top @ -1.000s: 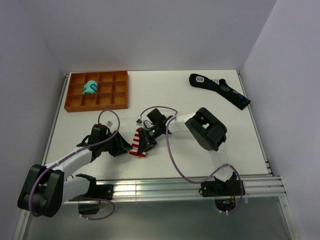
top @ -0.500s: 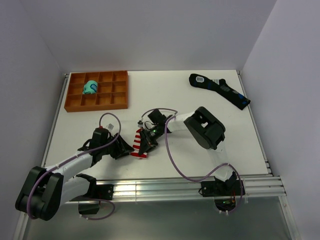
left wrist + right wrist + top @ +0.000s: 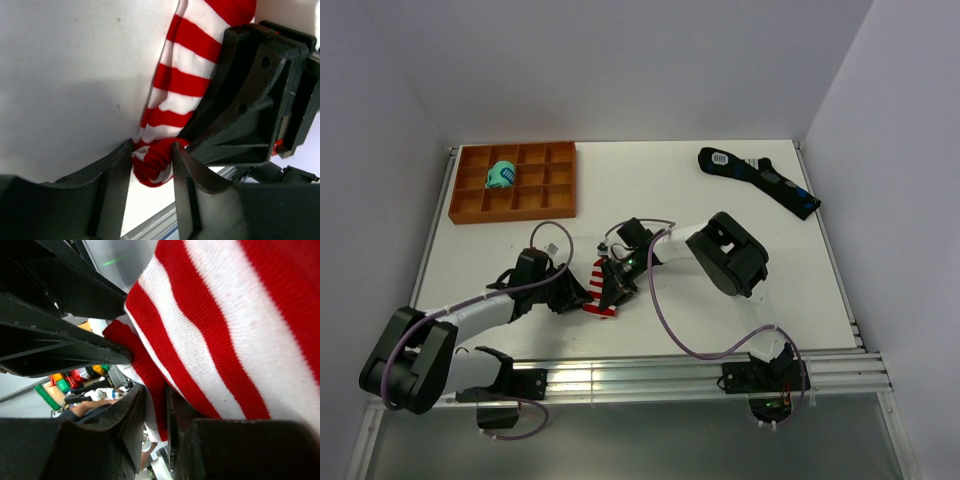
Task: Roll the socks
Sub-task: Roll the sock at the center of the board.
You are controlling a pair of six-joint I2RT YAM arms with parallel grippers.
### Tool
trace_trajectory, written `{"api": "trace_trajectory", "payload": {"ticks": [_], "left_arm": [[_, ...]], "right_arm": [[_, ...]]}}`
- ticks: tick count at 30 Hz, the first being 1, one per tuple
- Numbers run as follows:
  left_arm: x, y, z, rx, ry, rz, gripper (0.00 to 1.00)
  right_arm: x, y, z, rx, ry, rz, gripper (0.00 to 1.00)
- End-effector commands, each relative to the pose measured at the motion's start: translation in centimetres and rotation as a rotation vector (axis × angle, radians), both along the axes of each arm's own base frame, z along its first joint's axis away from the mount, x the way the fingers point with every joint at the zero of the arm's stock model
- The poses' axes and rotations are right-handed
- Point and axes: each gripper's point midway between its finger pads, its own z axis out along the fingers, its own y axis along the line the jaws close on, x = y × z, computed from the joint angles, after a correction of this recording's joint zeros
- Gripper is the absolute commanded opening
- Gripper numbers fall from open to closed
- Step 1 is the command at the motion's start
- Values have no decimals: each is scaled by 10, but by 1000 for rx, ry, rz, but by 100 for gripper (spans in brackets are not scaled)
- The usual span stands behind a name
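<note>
The red-and-white striped socks (image 3: 600, 291) lie bunched on the white table, between my two grippers. My left gripper (image 3: 578, 296) reaches in from the left. In the left wrist view its fingertips (image 3: 129, 150) sit on either side of the socks' red lower end (image 3: 155, 167), and the left gripper (image 3: 154, 147) is still closing on it. My right gripper (image 3: 616, 281) comes in from the right, its black body (image 3: 255, 100) lying against the striped fabric (image 3: 182, 65). In the right wrist view the right gripper (image 3: 154, 400) pinches a fold of the socks (image 3: 225, 330) in a narrow gap.
An orange compartment tray (image 3: 515, 147) at the back left holds a teal sock bundle (image 3: 501, 175). A long black sock with blue patches (image 3: 760, 180) lies at the back right. An aluminium rail (image 3: 650, 375) runs along the near table edge.
My left gripper slid right along the table to the socks and narrowed around their red end. The right gripper and the socks shifted only slightly.
</note>
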Motion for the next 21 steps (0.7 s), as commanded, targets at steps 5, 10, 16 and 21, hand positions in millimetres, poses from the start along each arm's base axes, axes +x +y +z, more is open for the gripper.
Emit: {"api": "trace_trajectory", "payload": {"ticks": [5,10,16,21], "left_arm": [[-9,18,-32,170,104,14,33],[-8,20,-35,215,144,11,19],[-8,19,-31,261,227,-16,4],[-2,22,-27,333,280,-45,2]], "right_arm": [[-5,-34,-68,-256,-24,-38,19],[-2,-35,-67,-259,-49,-46,22],[13,-35,-59,-254,-165,-79,30],[30,-33,-55,-246,-290,-128,36]]}}
